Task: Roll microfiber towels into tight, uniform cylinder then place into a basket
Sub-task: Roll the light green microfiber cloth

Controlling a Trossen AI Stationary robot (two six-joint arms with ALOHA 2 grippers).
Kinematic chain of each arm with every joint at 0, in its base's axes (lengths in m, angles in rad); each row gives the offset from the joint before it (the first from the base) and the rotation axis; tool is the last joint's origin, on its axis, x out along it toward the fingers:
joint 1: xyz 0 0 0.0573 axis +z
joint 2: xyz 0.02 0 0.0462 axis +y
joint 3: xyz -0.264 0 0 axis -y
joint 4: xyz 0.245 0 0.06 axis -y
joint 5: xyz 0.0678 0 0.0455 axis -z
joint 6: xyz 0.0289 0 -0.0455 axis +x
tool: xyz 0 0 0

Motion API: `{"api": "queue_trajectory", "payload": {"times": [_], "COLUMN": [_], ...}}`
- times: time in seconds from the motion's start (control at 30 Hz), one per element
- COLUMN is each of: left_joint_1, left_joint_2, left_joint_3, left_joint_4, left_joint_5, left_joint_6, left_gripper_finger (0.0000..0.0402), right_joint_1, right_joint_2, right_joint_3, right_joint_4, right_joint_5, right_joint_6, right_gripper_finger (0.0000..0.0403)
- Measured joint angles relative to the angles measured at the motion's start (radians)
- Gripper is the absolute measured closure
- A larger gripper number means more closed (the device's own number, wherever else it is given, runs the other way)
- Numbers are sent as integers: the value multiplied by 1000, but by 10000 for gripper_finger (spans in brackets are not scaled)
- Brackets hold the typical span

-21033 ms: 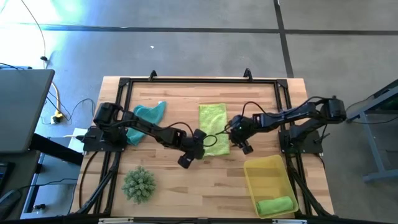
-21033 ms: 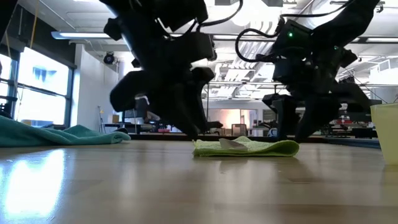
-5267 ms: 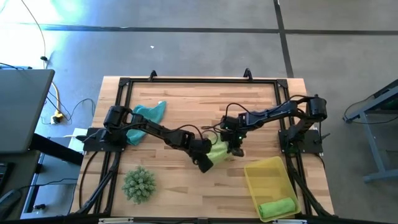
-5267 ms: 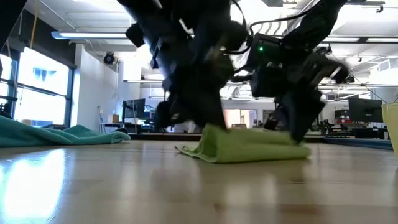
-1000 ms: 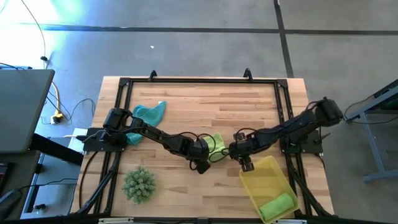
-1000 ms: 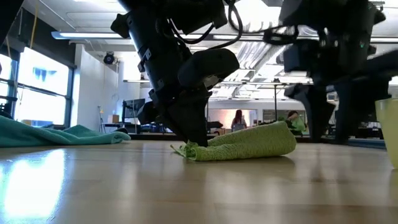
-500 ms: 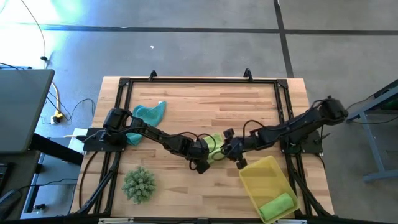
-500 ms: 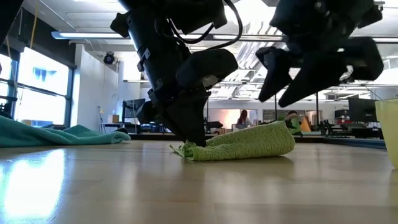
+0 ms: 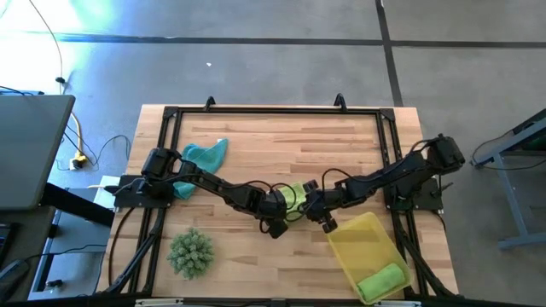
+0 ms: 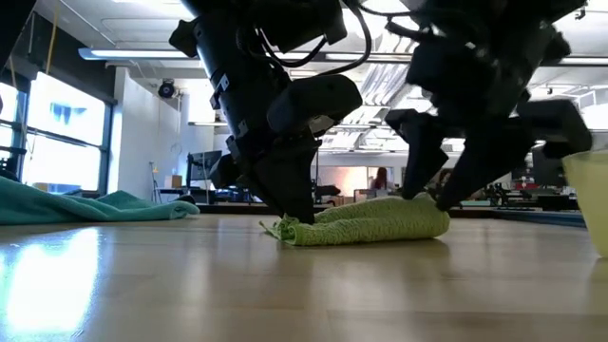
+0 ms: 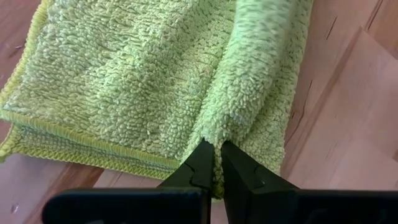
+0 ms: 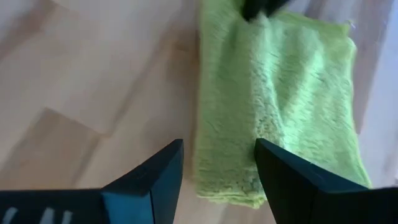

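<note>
The pale yellow-green towel (image 9: 294,197) is pinched at one end by the closed left hand (image 11: 214,169), while the right hand (image 10: 439,195) is partly open and empty just above its other end, with the basket (image 9: 358,241) near it. The cloth is judged soft, light and prone to unrolling, so it is best clamped across the thick of the roll rather than by a loose hem. Bare table (image 9: 256,158) is left open beyond both hands.
</note>
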Motion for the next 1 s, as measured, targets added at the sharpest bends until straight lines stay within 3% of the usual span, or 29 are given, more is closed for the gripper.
{"api": "queue_trajectory", "payload": {"times": [0.27,0.6,0.9,1.0], "left_joint_1": [0,0,0,0], "left_joint_2": [0,0,0,0], "left_joint_3": [0,0,0,0], "left_joint_4": [0,-6,-15,-15], "left_joint_5": [-15,-17,-19,-20], "left_joint_6": [0,18,33,34], "left_gripper_finger": [394,394,394,394], "right_joint_1": [-34,5,47,54], "right_joint_2": [2,-11,-11,-11], "right_joint_3": [-3,25,52,92], "right_joint_4": [-31,-239,-435,-526], "right_joint_5": [-64,-88,-267,-276], "right_joint_6": [9,209,317,301], "right_gripper_finger": [210,210,210,210]}}
